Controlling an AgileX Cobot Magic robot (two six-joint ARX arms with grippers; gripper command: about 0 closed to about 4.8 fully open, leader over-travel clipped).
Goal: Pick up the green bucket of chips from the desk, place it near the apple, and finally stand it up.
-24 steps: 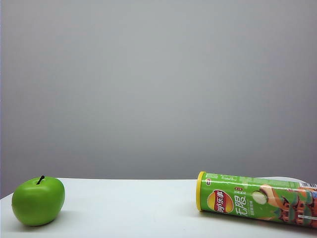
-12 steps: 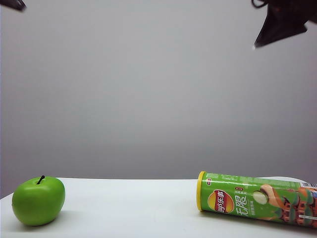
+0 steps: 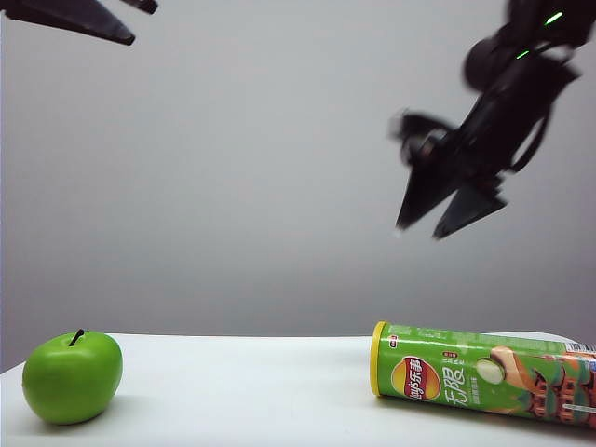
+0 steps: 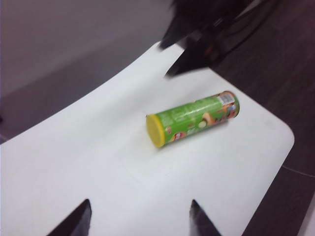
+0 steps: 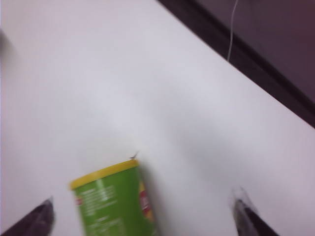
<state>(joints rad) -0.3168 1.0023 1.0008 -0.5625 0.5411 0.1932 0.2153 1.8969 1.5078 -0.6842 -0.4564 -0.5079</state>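
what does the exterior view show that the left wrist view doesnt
Only the exterior view shows the apple, at the left end of the desk, far from the can. Only the left wrist view shows the can's flat yellow lid face, its far bottom end, and the desk's rounded corner. Both show the green bucket of chips lying on its side, the open right gripper above it, and the open left gripper, holding nothing.

Looks like a robot test room or lab, not a home. Plain gray wall behind, nothing on it. One white desk (image 3: 251, 391) w/ round corners, dark floor around it, a thin cable on the floor. Only a green apple (image 3: 72, 376) & a green bucket of chips (image 3: 480, 374) lying on the desk, far apart. Two black robot arms hang above.
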